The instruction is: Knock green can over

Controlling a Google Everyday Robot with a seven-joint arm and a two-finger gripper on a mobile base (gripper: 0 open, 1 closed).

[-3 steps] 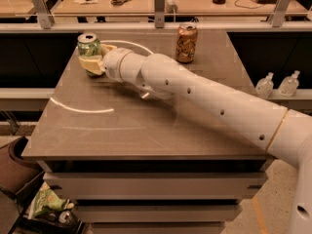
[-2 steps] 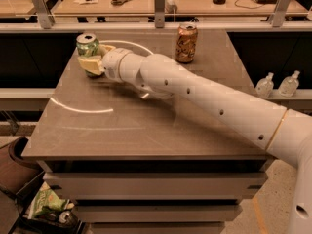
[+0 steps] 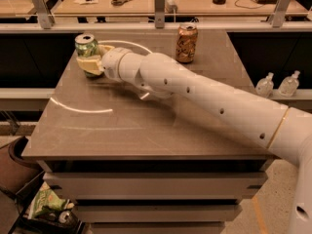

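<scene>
contact step of the knock-over, by my read. the gripper [image 3: 91, 61] is at the far-left part of the table [image 3: 146, 130], low against the green can [image 3: 87, 44] and apparently touching its lower half. the can is upright near the left edge, its silver top showing above the gripper. i can't tell whether the gripper is apart or closed, or whether it's around the can or just beside it. the next move calls for a sideways shove high enough to tip it rather than slide it. risk: it rolls off the left edge. the orange-brown can [image 3: 186, 43] stands well apart to the right, so keep the arm [image 3: 204, 99] off it.
</scene>
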